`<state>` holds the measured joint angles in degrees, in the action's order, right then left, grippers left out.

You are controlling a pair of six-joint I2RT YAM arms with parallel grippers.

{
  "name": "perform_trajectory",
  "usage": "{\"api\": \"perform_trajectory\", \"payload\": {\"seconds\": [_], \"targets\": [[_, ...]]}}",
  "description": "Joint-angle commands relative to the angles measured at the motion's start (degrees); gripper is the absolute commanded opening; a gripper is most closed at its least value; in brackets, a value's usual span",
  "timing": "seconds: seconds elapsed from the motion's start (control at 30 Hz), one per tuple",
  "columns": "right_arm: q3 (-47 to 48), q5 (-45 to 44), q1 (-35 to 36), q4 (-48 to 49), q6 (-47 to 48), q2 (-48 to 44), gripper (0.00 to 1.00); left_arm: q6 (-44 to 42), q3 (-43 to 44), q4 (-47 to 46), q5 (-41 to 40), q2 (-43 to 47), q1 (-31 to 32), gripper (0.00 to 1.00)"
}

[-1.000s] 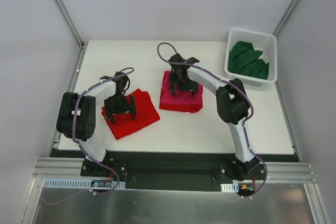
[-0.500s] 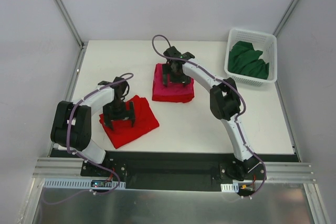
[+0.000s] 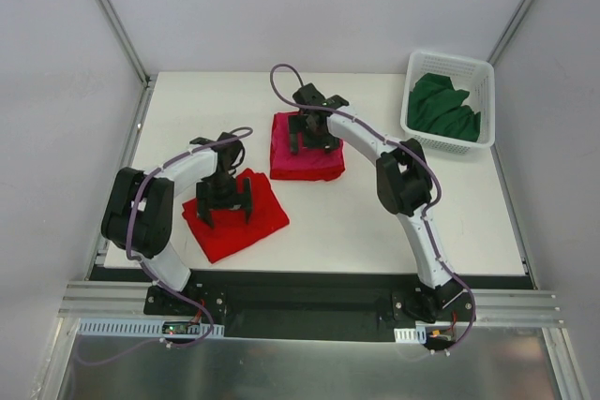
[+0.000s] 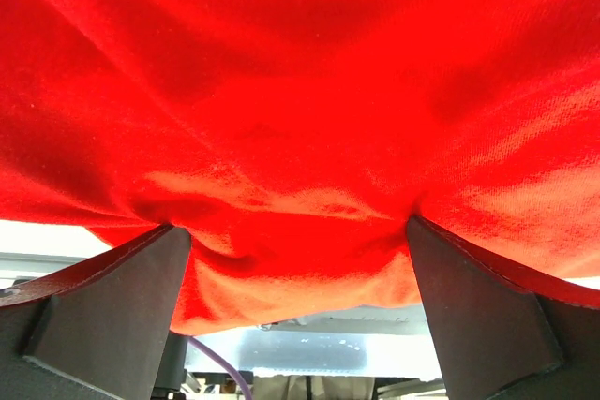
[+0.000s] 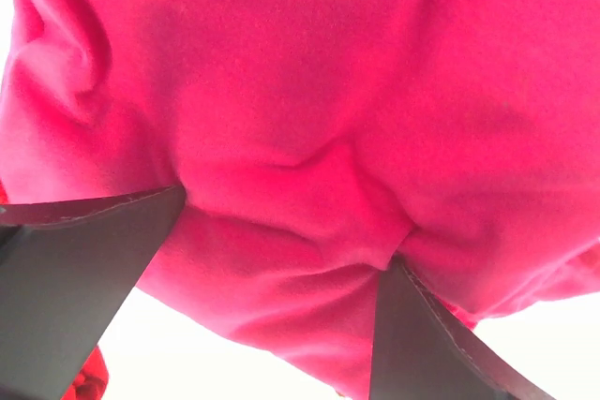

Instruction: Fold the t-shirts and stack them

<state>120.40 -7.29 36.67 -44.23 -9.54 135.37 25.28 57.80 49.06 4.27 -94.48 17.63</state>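
- Red cotton first: red t-shirt [image 3: 234, 217], folded into a rough rectangle, set askew, flat on the white table [image 3: 375, 222], near-left part.
- Left gripper [image 3: 227, 203] directly over it, pointing straight down, jaws spread wide, nothing clamped between them; both tips pressed onto the top of the cloth.
- Left wrist view: mostly red fabric, with the table edge and rail showing along the bottom. Dark fingers [image 4: 103, 311] at the lower left and lower right corners, well apart; cloth dimpled at each tip, bulging a little between.
- Magenta-pink t-shirt [image 3: 307, 147], folded to a squarish pad, flat on another folded red one near the middle, farther back than the first. Apart from it, with a strip of bare table between.
- Right gripper [image 3: 310, 136] down on the pink pad, likewise wide open and gripping nothing; tips resting on the upper surface.
- Right wrist view: pink fabric all over, soft creases bunched between the fingers [image 5: 80, 278], one at the left edge, the other at lower right.
- Dark green t-shirt [image 3: 445, 110], crumpled and unfolded, inside the white lattice basket [image 3: 450, 58] at the far right corner of the table; well apart from both grippers.
- Stack started: four shirts, three separate spots.
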Motion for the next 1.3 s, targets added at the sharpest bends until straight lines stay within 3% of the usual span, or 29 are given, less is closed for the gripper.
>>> {"api": "perform_trajectory", "payload": {"seconds": [0.0, 0.23, 0.5, 0.8, 0.93, 1.27], "targets": [[-0.9, -0.7, -0.5, -0.2, 1.3, -7.6, 0.96, 1.4, 3.0, 1.2, 1.7, -1.4, 2.1, 0.99], [-1.3, -1.1, -0.8, -0.7, 1.3, -15.1, 0.96, 2.8, 3.8, 0.3, 2.5, -6.0, 7.9, 0.99], [4.6, 0.2, -3.0, -3.8, 1.4, -17.6, 0.96, 5.0, 3.5, 0.3, 5.7, -7.0, 12.2, 0.99], [-0.8, 0.4, -4.9, -4.2, 1.8, -20.6, 0.96, 7.9, 5.1, 1.0, 7.7, -6.7, 23.3, 0.99], [-4.6, -0.4, -5.3, -5.0, 3.5, -22.7, 0.96, 0.2, 14.3, 3.5, 5.9, -14.3, 27.4, 0.99], [-20.5, -4.1, -7.5, -6.4, 5.8, -36.7, 0.96, -13.1, 32.2, 10.4, 1.9, -27.9, 27.2, 0.99]]}}
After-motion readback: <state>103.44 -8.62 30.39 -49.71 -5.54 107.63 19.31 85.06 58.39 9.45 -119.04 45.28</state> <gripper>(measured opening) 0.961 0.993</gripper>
